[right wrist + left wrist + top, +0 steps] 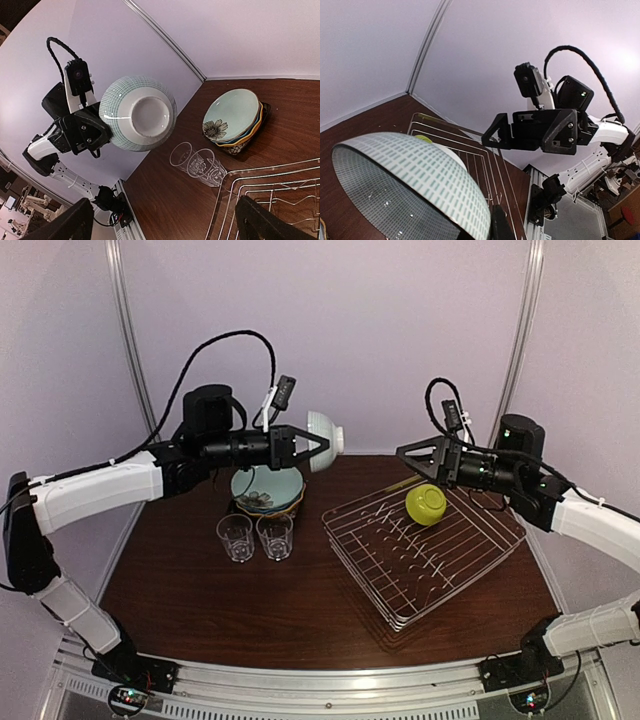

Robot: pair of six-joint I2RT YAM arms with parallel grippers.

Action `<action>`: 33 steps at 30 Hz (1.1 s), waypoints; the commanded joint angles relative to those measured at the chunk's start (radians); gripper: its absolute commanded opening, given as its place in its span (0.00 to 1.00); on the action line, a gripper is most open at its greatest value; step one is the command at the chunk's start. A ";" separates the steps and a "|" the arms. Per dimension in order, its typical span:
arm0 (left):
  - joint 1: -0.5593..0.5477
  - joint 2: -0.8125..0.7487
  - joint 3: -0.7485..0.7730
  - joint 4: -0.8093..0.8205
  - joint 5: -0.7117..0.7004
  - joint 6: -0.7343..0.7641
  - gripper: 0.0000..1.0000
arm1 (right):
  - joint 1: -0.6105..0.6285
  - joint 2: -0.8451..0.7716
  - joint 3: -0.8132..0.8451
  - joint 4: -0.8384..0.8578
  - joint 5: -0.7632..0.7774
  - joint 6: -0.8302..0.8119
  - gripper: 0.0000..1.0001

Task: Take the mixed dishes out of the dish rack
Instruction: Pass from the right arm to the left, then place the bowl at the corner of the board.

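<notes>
Count: one large silver wire dish rack [425, 558], two bowls, two clear ribbed glasses [235, 537] [275, 536], one stack of plates [267, 490], two arms. All of it sits on or over a dark brown wooden counter [190, 590]. The stack seems to hold four plates: pale teal on top, blue and orange rims under it, a dark square one at the bottom. A black flower print shows at the stack's edge, on the pale teal top plate. The glasses stand upright side by side, touching or nearly so, just in front of the stack and left of the rack. The left tool [318, 443] is pressed together, pinching the rim of the white check-patterned ceramic bowl [328, 437]. That bowl hangs on its side in the air, above the counter between stack and rack, foot ring turned toward the right arm. The right tool [403, 453] is spread wide and grips nothing. It hovers above the rack's far left corner. The yellow-green round bowl [426, 504] rests inside the rack at its far end, just below and beside that tool, apart from it.
</notes>
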 commanded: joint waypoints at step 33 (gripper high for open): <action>0.490 0.124 0.270 -0.940 -0.657 0.487 0.00 | -0.016 0.000 0.075 -0.248 0.091 -0.191 1.00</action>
